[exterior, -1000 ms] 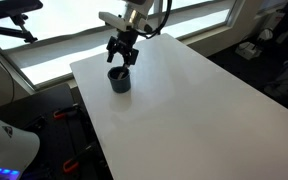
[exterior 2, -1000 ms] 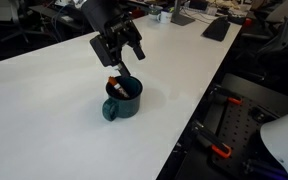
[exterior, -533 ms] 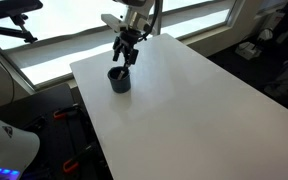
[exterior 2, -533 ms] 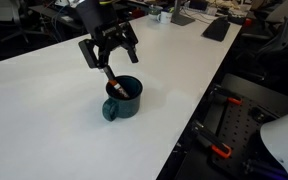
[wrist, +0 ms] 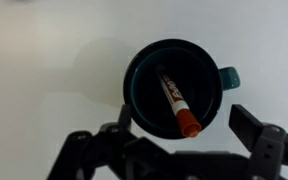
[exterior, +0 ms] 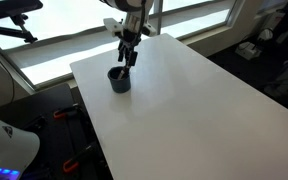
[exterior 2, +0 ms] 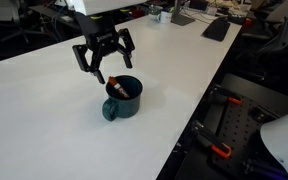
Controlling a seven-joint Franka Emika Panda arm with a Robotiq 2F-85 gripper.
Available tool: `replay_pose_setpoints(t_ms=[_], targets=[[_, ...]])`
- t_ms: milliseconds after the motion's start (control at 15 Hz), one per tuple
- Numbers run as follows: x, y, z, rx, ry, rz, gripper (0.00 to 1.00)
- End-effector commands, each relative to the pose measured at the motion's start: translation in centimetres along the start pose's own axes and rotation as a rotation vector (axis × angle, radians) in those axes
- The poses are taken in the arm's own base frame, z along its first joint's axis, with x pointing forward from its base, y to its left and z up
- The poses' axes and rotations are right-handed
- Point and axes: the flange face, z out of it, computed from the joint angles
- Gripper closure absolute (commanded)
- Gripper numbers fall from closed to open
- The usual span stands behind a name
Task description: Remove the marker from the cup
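I hold my gripper (exterior 2: 106, 66) spread wide and empty just above the dark cup (exterior 2: 125, 102). It sits over the rim side where the marker (wrist: 175, 100) leans inside the cup, red end up, probably so that the jaws can drop around it.

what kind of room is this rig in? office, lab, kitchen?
Likely an office or lab workspace, not a kitchen: a long white table, a wide window running beside it, and desk clutter with what look like office chairs at the far end.
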Motion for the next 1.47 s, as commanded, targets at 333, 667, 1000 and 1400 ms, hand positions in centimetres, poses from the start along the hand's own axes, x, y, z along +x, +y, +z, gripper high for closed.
replay_pose_setpoints(t_ms=[333, 667, 1000, 1400], targets=[[-0.92, 0.1, -0.05, 0.002, 0.014, 0.018, 0.25], [-0.87, 0.08, -0.04, 0.005, 0.015, 0.006, 0.58], [-0.88, 0.06, -0.01, 0.011, 0.006, -0.003, 0.97], [-0.9, 0.16, -0.05, -0.01, -0.005, -0.026, 0.74]])
